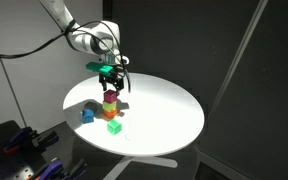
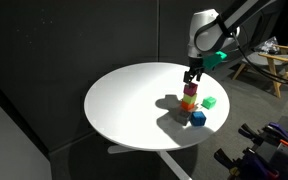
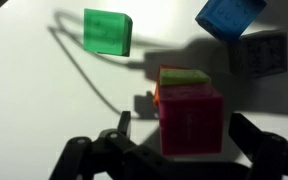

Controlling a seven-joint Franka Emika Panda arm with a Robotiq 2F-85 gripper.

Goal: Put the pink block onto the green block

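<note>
Dark curtains backed a round white bench (image 1: 174, 110), where a small magenta-pink plastic cube (image 3: 191, 118) topped a short stack above a lime-yellow cube (image 3: 184, 76) and an orange cube (image 1: 109, 108). A black end effector (image 3: 182, 128) hung spread above it, its fingers not yet flanking the smooth faces. A glossy mint-green cube (image 3: 108, 32) sat alone on the bench near the stack, up and to the left in the wrist view.
</note>
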